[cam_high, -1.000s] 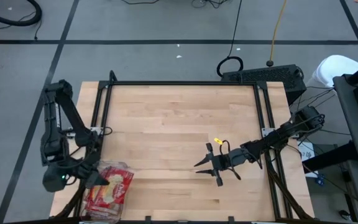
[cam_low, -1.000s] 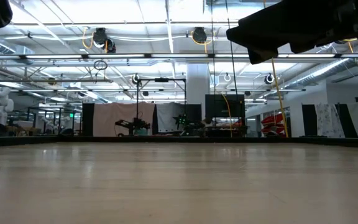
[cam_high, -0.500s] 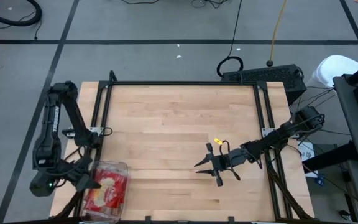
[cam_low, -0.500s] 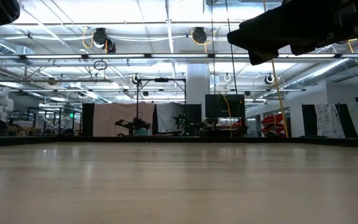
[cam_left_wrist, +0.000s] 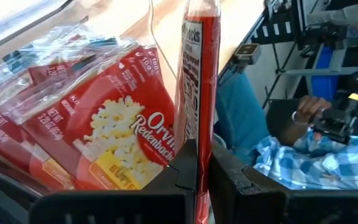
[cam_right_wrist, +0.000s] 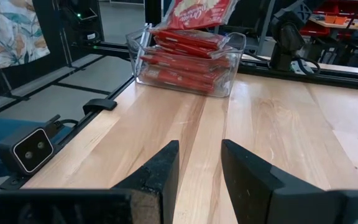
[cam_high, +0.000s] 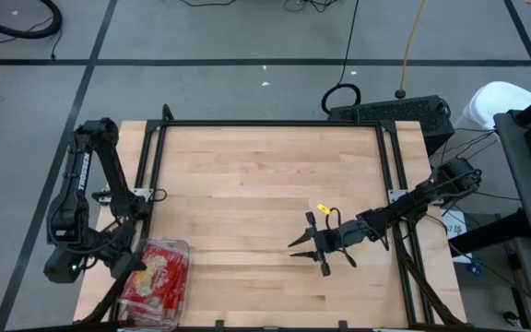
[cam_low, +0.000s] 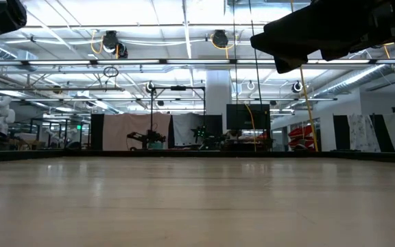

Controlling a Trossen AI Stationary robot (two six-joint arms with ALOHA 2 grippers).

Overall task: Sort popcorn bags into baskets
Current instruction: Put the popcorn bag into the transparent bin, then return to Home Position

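Note:
The see-through bin (cam_high: 183, 249) sits at the table's near left corner, stacked with red popcorn bags (cam_high: 158, 282); the right wrist view shows the same bin (cam_right_wrist: 230, 73) and its stack (cam_right_wrist: 182, 59). My left gripper (cam_high: 129, 264) is at the bin's left side, shut on one red bag (cam_left_wrist: 199, 74) seen edge-on above the stacked bags (cam_left_wrist: 114, 140). My right gripper (cam_high: 316, 250) hovers open over the table's near middle, right of centre, fingers pointing toward the bin and touching nothing. My left gripper (cam_left_wrist: 202, 171) pinches one popcorn bag between its two fingers, by the bag's near end (cam_left_wrist: 199, 146). The bag stands on edge and reaches straight out from the fingers, over the stacked bags in the bin. Whether its far end rests on anything cannot be told.
Bare wooden tabletop (cam_high: 265, 184) spreads between the two arms, framed by black rails (cam_high: 270, 124). A small yellow tag (cam_high: 322, 209) lies near my right arm. Beyond the table's near left corner a person's hand (cam_left_wrist: 303, 118) and blue checked sleeve (cam_left_wrist: 303, 168) show.
My left arm has drawn back toward the table's left edge, taking its gripper from above the bin's bags to the bin's left side, still shut. The bags in the bin now lie flatter. My right arm has kept still.

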